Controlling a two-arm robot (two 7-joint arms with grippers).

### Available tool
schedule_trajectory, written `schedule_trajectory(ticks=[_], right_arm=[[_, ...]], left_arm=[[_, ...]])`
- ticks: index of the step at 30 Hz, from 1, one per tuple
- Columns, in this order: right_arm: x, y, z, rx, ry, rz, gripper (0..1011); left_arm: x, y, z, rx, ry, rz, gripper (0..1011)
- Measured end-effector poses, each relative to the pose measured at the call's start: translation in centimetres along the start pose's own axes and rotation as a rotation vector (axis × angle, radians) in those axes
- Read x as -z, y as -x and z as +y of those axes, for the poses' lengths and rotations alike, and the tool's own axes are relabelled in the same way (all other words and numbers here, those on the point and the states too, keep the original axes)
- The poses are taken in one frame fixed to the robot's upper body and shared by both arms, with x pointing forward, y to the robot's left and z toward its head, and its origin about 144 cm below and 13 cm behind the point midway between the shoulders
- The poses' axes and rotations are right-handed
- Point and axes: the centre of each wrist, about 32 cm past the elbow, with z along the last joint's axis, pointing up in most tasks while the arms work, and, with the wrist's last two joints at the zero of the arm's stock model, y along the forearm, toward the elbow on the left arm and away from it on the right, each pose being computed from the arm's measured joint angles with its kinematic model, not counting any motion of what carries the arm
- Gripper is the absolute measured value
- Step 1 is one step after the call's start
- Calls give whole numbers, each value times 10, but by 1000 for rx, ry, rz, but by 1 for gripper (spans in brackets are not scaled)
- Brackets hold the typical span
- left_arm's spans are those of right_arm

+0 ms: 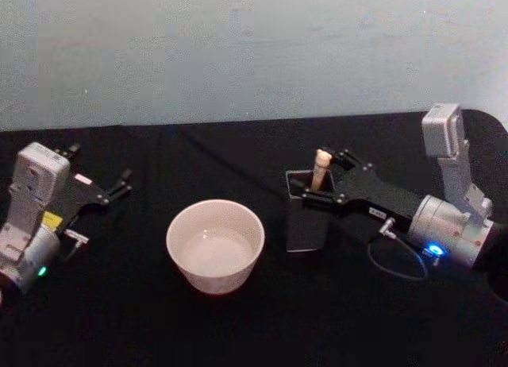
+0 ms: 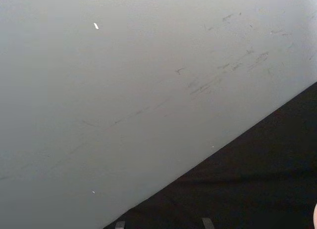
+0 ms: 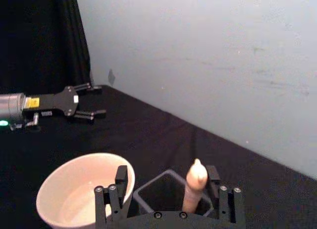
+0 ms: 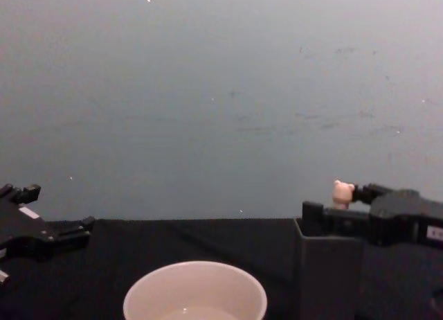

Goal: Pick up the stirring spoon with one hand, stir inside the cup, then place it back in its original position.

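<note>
The small stirring spoon with the beige handle and bear-head knob point(image 1: 321, 168) stands upright in the tall dark grey square-section holder box point(image 1: 305, 224), only its handle showing above the rim. The holder sits on the black-covered counter point(image 1: 238, 327) just at three o'clock of the wide round cream-white cup point(image 1: 215, 245), the two close but apart.

The right gripper point(image 1: 321, 179) reaches in from four o'clock and is level with the holder's mouth. Its jaws are spread, one on each side of the handle; in the right wrist view the handle point(image 3: 194, 185) stands close to one finger with a clear gap to the other, so nothing is grasped.

The left gripper point(image 1: 123, 181) rests idle at nine o'clock of the cup, well apart from it, its fingers parted and empty.

Judging by this, the put-back step is in hand, the spoon just released. The next move calls for drawing the open right gripper back from the handle, leaving the spoon in the holder.
</note>
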Motion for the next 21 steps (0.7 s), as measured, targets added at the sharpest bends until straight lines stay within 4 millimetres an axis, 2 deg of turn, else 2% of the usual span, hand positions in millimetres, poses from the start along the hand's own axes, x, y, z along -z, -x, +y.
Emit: schedule_trajectory(ticks=[8,12,16,21], right_arm=[[-21,-4,-3,59,-106,-45,1003],[-31,-6,-9,157,-165,-74,1003],[-32,-6,-12,249,-168,-84,1002],[-17,-3,-11,410,-75,-78,1002]], left_arm=[[0,0,0,0,0,0,1001],[0,0,0,0,0,0,1001],[0,0,0,0,0,0,1001],[0,0,0,0,0,0,1001]])
